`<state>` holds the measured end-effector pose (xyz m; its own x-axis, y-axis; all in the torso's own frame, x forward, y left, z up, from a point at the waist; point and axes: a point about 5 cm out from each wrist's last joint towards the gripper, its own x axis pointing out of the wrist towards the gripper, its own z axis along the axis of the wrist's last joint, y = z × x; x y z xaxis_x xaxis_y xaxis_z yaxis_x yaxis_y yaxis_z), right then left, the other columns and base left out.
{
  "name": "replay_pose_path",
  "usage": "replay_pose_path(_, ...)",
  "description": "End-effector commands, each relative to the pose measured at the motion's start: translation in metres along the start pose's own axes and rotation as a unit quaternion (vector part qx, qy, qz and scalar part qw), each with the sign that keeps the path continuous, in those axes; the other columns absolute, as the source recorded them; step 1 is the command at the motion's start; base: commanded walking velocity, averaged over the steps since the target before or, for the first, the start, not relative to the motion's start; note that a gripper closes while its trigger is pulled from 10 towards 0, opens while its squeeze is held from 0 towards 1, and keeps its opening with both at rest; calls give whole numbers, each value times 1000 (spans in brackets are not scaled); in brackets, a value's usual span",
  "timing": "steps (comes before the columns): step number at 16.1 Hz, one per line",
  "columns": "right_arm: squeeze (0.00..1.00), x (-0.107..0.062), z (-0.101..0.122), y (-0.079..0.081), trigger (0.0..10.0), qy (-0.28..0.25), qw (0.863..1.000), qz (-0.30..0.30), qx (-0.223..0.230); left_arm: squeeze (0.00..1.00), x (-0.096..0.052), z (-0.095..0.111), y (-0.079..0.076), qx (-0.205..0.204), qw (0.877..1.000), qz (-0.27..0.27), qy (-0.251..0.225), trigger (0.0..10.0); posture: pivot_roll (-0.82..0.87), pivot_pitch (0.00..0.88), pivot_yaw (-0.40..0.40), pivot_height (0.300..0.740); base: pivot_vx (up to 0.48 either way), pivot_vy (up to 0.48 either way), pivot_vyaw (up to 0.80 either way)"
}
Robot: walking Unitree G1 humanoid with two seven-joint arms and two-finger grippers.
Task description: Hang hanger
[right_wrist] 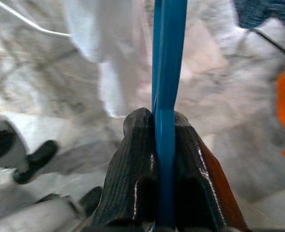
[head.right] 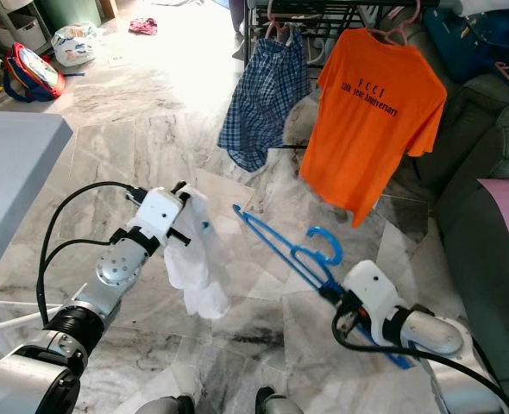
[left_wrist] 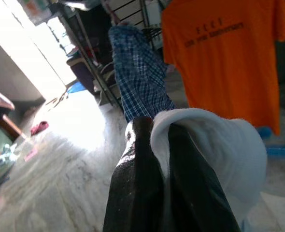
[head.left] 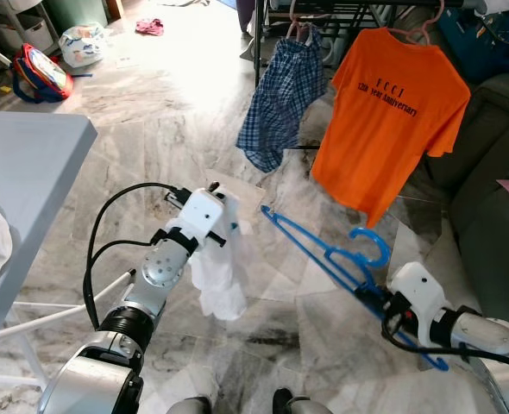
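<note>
Two grippers: I had both clamped.
Eye view: right gripper (head.left: 382, 302) held hanger (head.left: 323, 252) low over floor (head.left: 151, 147), near rack (head.left: 323, 17); shirt (head.left: 388, 112) hung there.
Left wrist: fingers (left_wrist: 133, 188) pinched cloth (left_wrist: 215, 145).
Right wrist: blue bar gripped.
Risk: I judged the hanger could twist in that grip near its middle.
Room: marble floor, table (head.left: 21, 164).

The far end of the blue hanger (head.left: 323, 252) is seen whole, but part of its middle is covered by the right gripper (head.left: 377, 301) and wrist. The tips of the left gripper (head.left: 224, 216) are buried in the white cloth (head.left: 218, 272). The drying rack (head.left: 323, 17) is cut off by the far edge, so the hooks of the pink hangers are not fully seen. The small print on the orange T-shirt (head.left: 388, 121) is too small to be read surely. The grey table (head.left: 21, 172) is cropped at the left.
</note>
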<state>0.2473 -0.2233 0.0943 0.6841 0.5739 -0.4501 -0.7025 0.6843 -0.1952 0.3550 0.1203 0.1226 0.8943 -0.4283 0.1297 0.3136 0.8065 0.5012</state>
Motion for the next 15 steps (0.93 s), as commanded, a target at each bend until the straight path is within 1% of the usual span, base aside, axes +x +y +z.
replay_pose_path(1,0,-2,1,8,10000,4,999,37,-1,0,4,8,2,16,1000,-1,-23,10000,-13,211,8,740,0,0,0)
replay_pose_path(4,0,-2,0,15,10000,9,998,67,10,0,5,11,0,20,999,-7,-33,10000,-9,207,14,740,0,0,0)
replay_pose_path(6,0,-2,-2,24,10000,18,995,93,16,0,6,14,1,32,999,-7,-43,10000,-5,208,17,740,0,0,0)
replay_pose_path(9,0,0,-7,25,10000,30,996,86,9,0,6,22,-2,20,997,-29,-72,10000,-1,211,22,740,0,0,0)
replay_pose_path(11,0,3,-5,23,10000,26,997,78,9,0,5,24,-3,27,995,-39,-82,10000,1,211,25,740,0,0,0)
replay_pose_path(12,0,4,-4,23,10000,23,997,77,9,0,4,23,-3,31,995,-39,-81,10000,2,209,27,740,0,0,0)
replay_pose_path(13,0,4,-4,23,10000,19,996,81,11,0,2,19,0,38,996,-31,-71,10000,4,208,28,740,0,0,0)
replay_pose_path(14,0,-1,-7,27,10000,22,995,96,8,0,0,12,5,51,997,-15,-52,10000,5,207,29,740,0,0,0)
replay_pose_path(15,0,-3,-10,26,10000,29,995,92,5,0,0,11,7,44,998,-15,-47,10000,4,206,30,740,0,0,0)
